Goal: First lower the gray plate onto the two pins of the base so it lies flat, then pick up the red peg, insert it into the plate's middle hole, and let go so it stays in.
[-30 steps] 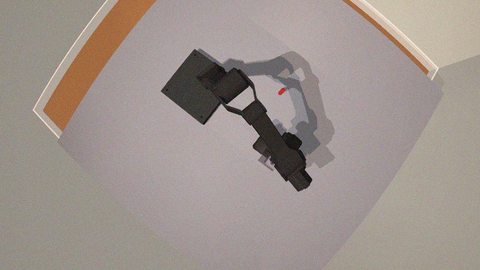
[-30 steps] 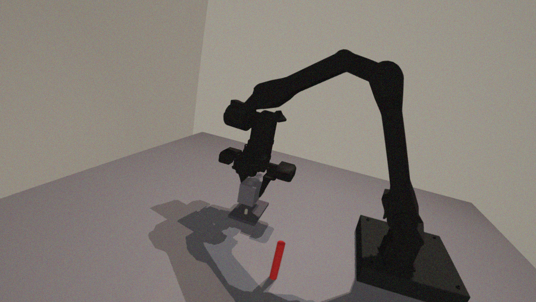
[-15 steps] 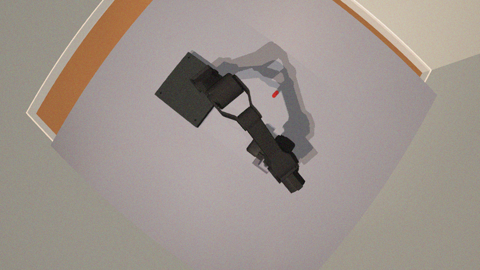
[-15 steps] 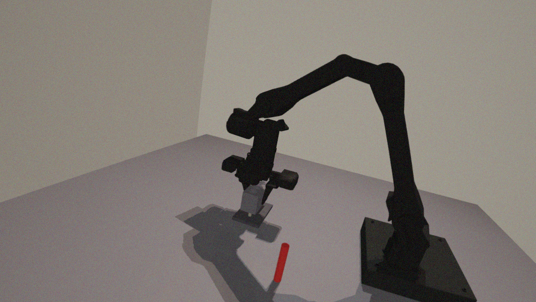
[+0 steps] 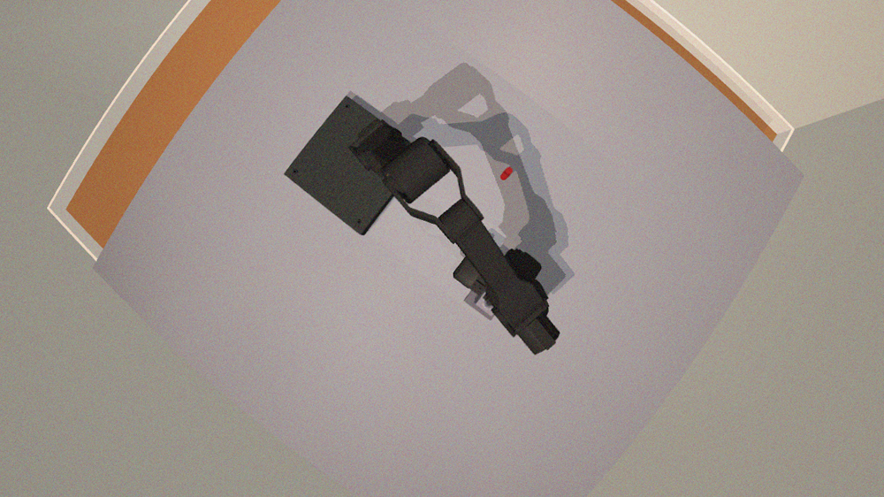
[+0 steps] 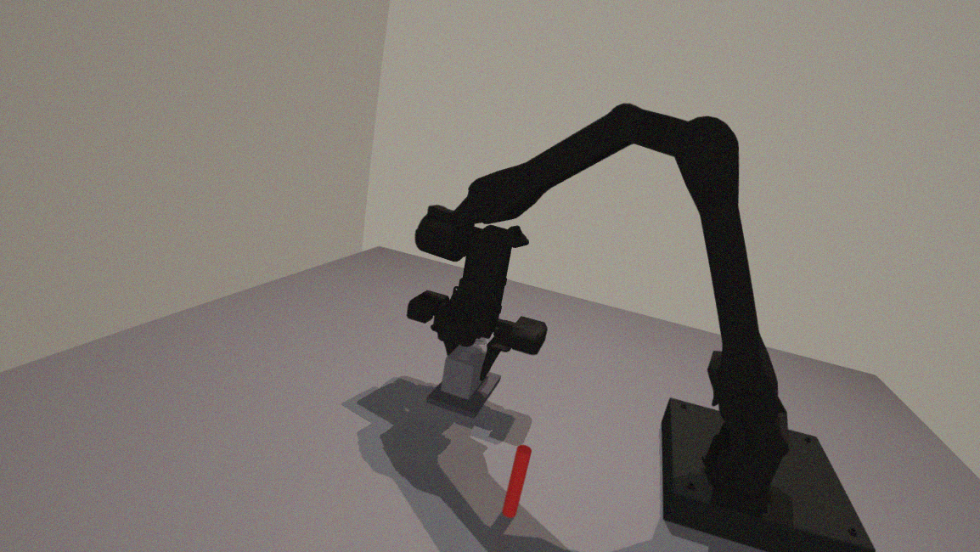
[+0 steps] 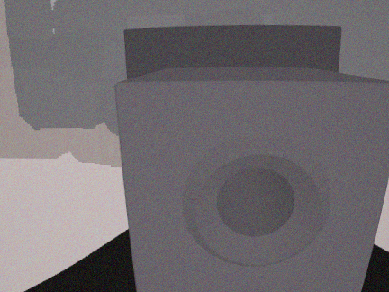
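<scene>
The gray plate [image 6: 460, 374] [image 7: 158, 131] is a thick block with a round hole in its top face. My gripper [image 6: 467, 363] is shut on it, one finger on each side. The plate is down at the dark gray base [image 6: 484, 397] [image 7: 231, 47], with no gap visible between them in the exterior view. The pins are hidden, so whether the plate lies fully flat cannot be told. The red peg [image 5: 506, 174] [image 6: 517, 481] stands upright on the table, apart from the base.
The arm's black mounting block [image 5: 332, 177] [image 6: 808, 473] stands on the table [image 5: 282, 346] [image 6: 171, 425]. The arm arches over from it to the base. The peg stands between the mounting block and the base in the exterior view, nearer that camera.
</scene>
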`<control>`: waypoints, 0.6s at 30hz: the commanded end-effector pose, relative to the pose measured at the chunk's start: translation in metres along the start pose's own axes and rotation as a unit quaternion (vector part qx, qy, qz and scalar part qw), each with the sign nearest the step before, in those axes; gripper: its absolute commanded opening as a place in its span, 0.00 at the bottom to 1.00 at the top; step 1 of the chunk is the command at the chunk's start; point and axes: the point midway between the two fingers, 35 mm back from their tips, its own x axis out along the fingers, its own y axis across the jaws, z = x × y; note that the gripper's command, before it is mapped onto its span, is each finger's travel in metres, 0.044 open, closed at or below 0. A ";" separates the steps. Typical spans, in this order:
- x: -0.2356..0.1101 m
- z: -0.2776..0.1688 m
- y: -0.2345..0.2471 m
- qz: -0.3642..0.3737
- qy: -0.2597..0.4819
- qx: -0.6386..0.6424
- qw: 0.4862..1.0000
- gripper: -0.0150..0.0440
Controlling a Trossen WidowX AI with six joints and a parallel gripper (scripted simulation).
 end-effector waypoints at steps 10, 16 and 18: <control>-0.001 0.000 0.000 0.000 0.000 0.000 1.000 0.83; -0.001 0.000 0.000 0.000 0.000 0.000 1.000 1.00; -0.001 0.000 0.000 0.000 0.000 0.000 1.000 1.00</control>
